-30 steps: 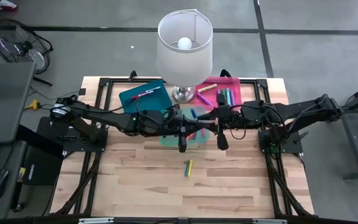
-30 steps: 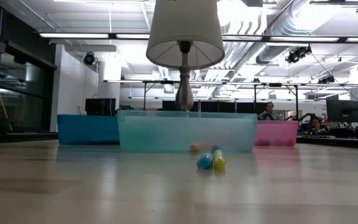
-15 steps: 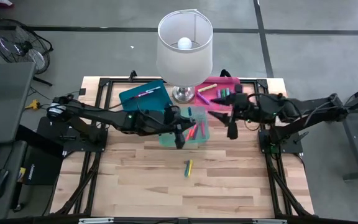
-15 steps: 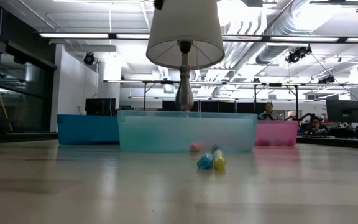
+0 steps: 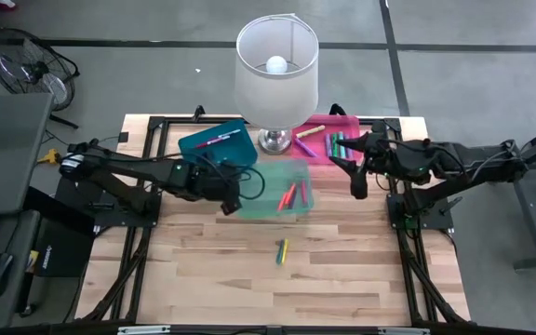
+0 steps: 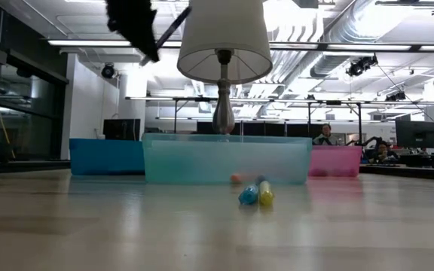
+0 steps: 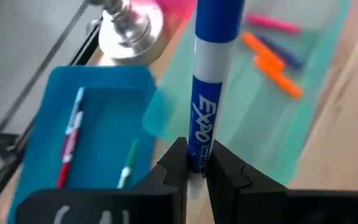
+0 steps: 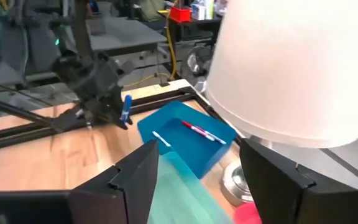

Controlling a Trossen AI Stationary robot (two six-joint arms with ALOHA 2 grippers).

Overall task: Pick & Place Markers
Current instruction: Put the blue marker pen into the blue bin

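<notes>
Desk [image 5: 212,279] of pale wood fills the middle of the high view, with a teal bin [image 5: 282,189] at centre, a blue bin [image 5: 214,142] up and to its left, and a pink bin [image 5: 335,140] up and to its right, around the foot of a lamp [image 5: 276,70]. That view shows markers in all three bins and two loose markers [image 5: 283,251] lying side by side on bare wood below the teal bin. The low view shows those two end-on, a blue cap and a yellow cap [image 6: 255,195], in front of the teal bin's wall, and, faintly through it, an orange marker end.

Only the left wrist view shows the grip plainly: the left pincer [image 7: 194,168] is clamped shut on a blue marker [image 7: 211,81] that stands up between its fingers, above the edge where the blue and teal bins meet. In the high view the left pincer [image 5: 232,197] sits at the teal bin's left edge.

The right pincer [image 5: 354,177] hangs over the lower right part of the pink bin. The right wrist view shows its fingers [image 8: 135,180] spread wide apart with nothing between them.
</notes>
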